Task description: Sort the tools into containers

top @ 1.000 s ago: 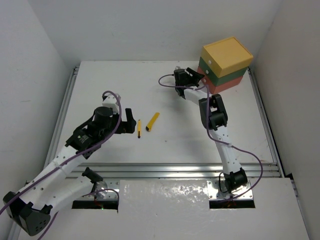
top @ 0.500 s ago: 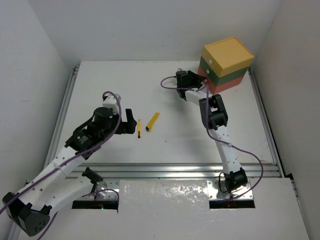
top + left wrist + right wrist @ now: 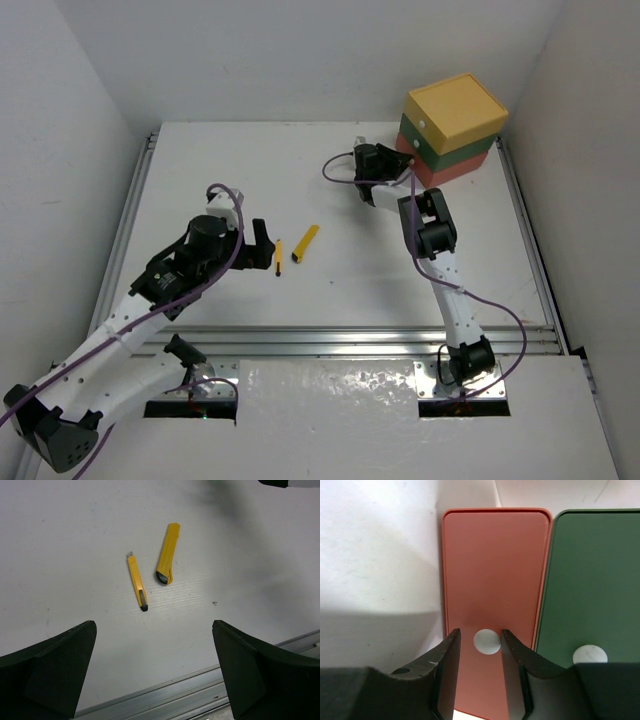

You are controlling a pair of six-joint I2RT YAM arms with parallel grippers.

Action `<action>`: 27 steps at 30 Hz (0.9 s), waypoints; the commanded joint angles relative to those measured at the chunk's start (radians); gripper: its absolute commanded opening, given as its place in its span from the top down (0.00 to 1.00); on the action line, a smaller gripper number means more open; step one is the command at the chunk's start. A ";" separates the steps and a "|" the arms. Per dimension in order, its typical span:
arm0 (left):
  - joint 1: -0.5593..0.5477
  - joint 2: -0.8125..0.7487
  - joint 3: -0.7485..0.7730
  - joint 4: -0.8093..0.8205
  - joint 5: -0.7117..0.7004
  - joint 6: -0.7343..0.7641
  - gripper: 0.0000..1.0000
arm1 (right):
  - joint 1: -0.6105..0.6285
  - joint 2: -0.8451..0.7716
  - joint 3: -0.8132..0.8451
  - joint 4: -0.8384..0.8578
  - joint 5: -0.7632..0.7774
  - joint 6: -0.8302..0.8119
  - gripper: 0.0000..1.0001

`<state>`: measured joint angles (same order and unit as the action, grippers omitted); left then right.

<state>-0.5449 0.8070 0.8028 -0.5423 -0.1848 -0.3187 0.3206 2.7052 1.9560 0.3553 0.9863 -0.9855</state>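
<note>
Right gripper (image 3: 481, 635) at the stack of drawers (image 3: 452, 130), its jaws partway apart and straddling the white knob (image 3: 487, 641) of the red-orange drawer (image 3: 492, 570), the bottom box of the stack. On the wrist view a sliver of red shows between the knob and one finger. The other finger stands so close that contact cannot be told, and the jaws are not clamped on the knob. Next over, the green drawer (image 3: 595, 580) shows a second white knob (image 3: 590, 655), its lower half cut off by the gripper's dark body. From overhead the fingers are lost behind the wrist, and only thin edges of the green and red-orange boxes show beneath the yellow drawer (image 3: 455, 105) on top. What the drawers hold cannot be seen.

Well apart from the stack, toward the left arm's side of the desk (image 3: 220, 160), lie two tools: a thin yellow-black cutter (image 3: 137, 582) and a flat yellow cutter (image 3: 167, 554). They are close together but not touching, with the flat cutter on the side nearer the stack. The left gripper (image 3: 153, 625) hangs above the desk just beyond the thin cutter from the stack, released, jaws spread wide and holding nothing. Its wrist view catches large parts of the two black fingers (image 3: 55, 665), the rest cut off by the frame. The thin cutter's tip is small but can be made out.
</note>
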 commanded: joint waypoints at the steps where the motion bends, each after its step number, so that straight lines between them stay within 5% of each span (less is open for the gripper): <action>1: -0.012 -0.022 0.001 0.050 0.008 0.012 0.00 | -0.025 -0.021 -0.011 0.044 0.037 -0.005 0.62; 10: -0.015 -0.022 0.001 0.050 0.011 0.012 0.00 | -0.038 -0.025 -0.028 0.093 0.054 -0.050 0.63; 11: -0.015 -0.022 0.001 0.050 0.013 0.013 0.00 | -0.038 -0.025 -0.029 0.102 0.057 -0.059 0.72; 27: -0.020 -0.026 0.001 0.053 0.019 0.015 0.00 | -0.026 -0.065 -0.086 0.188 0.064 -0.081 0.87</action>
<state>-0.5514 0.8013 0.8028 -0.5419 -0.1722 -0.3183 0.3031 2.7029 1.8915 0.5179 1.0138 -1.0966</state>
